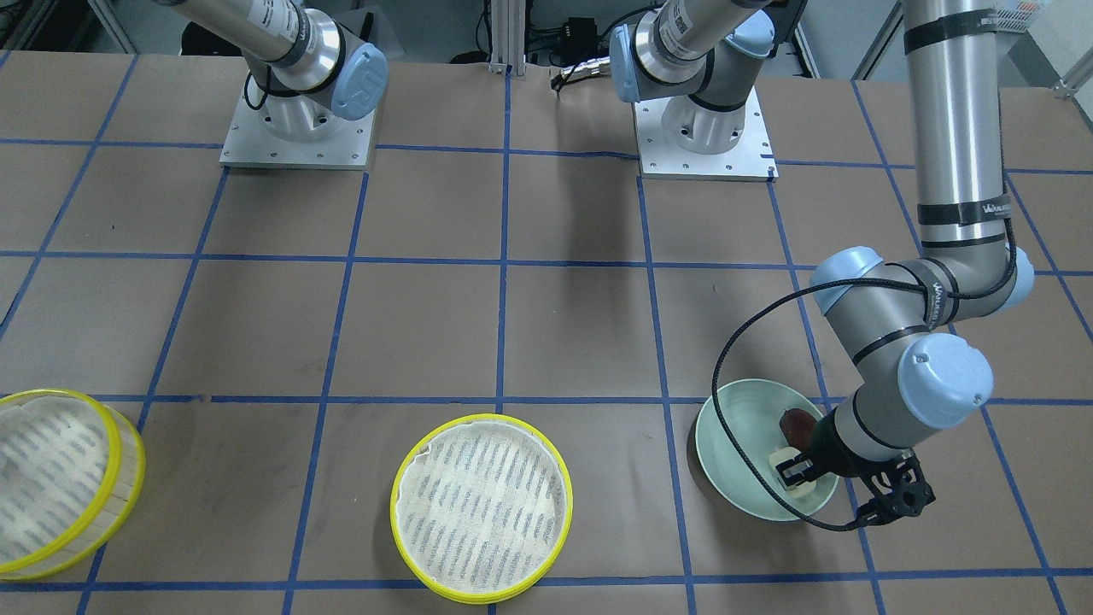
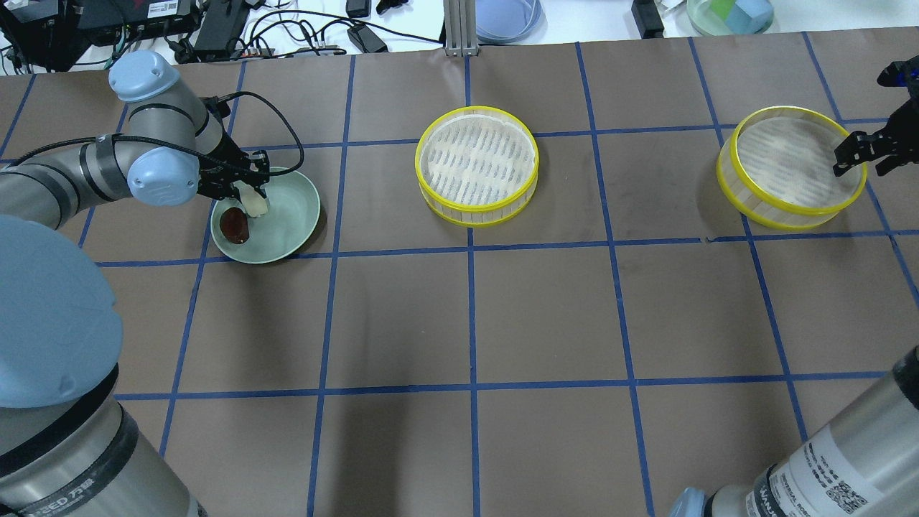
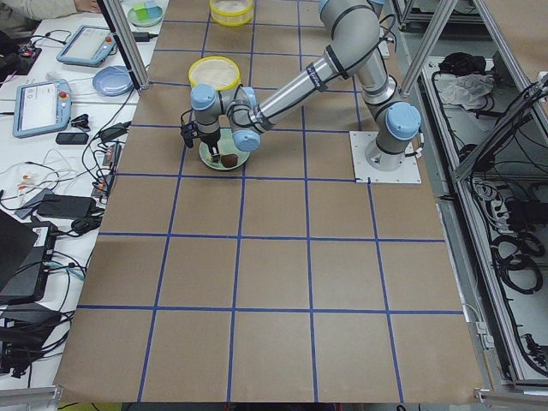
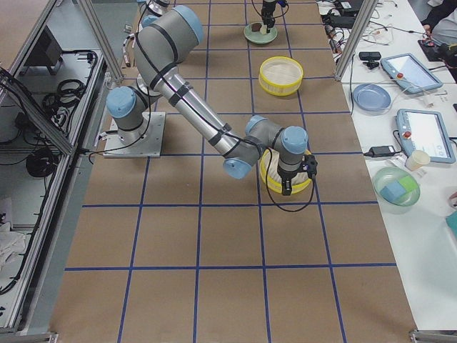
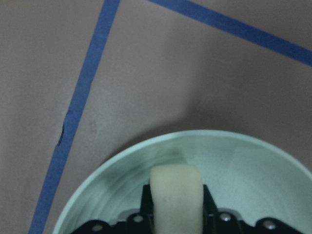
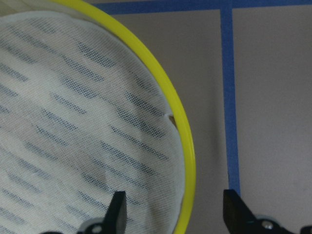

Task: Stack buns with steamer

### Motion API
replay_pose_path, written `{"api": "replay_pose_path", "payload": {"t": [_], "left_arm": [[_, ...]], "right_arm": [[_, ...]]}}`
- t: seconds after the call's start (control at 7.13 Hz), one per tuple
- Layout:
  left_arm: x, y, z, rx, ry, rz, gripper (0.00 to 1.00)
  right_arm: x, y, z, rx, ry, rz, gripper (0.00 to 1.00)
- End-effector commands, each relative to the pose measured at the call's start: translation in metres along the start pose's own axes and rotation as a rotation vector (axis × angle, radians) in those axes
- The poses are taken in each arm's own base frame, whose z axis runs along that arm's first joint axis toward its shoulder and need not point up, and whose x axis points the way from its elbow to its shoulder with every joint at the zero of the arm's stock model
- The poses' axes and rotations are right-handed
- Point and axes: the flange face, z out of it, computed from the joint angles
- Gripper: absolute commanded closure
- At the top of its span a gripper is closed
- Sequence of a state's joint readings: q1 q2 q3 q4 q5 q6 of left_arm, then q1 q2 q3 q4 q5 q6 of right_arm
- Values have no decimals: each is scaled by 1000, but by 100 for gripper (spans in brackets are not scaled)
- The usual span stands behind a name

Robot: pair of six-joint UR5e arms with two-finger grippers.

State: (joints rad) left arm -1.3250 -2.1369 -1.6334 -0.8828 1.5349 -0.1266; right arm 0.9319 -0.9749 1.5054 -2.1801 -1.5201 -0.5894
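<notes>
My left gripper (image 2: 244, 188) reaches into the mint-green plate (image 2: 291, 222) and is shut on the pale cream bun (image 2: 254, 202). The left wrist view shows this bun (image 5: 175, 200) between the fingers, over the plate (image 5: 243, 165). The dark reddish-brown bun (image 2: 234, 225) lies loose in the plate beside it. One steamer tier (image 2: 477, 161) stands empty at mid-table. The other tier (image 2: 790, 165) stands at the right. My right gripper (image 2: 861, 154) is open, its fingers astride this tier's yellow rim (image 6: 187, 161).
The brown table cover carries a blue tape grid. Both arm bases (image 1: 297, 128) stand at the robot's edge. Cables, a clear lid (image 2: 506, 18) and a bowl of blocks (image 2: 729, 14) lie beyond the far edge.
</notes>
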Motion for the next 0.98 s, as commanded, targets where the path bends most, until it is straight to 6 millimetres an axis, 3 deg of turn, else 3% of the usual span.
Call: {"api": "replay_pose_path", "payload": {"t": [0.0, 0.28, 0.42, 0.56, 0.84], "left_arm": [[29, -9, -48, 81, 19, -23, 100], [140, 22, -105, 172, 91, -66, 100], [177, 40, -114, 169, 164, -19, 100], [203, 56, -114, 142, 235, 21, 100], [258, 97, -99, 117, 283, 116, 100]], "right_arm": [[5, 2, 11, -12, -7, 5, 45], [9, 4, 12, -14, -10, 13, 72], [9, 4, 12, -16, -9, 13, 80], [9, 4, 10, -14, -6, 6, 92], [8, 4, -1, -4, 4, 18, 97]]}}
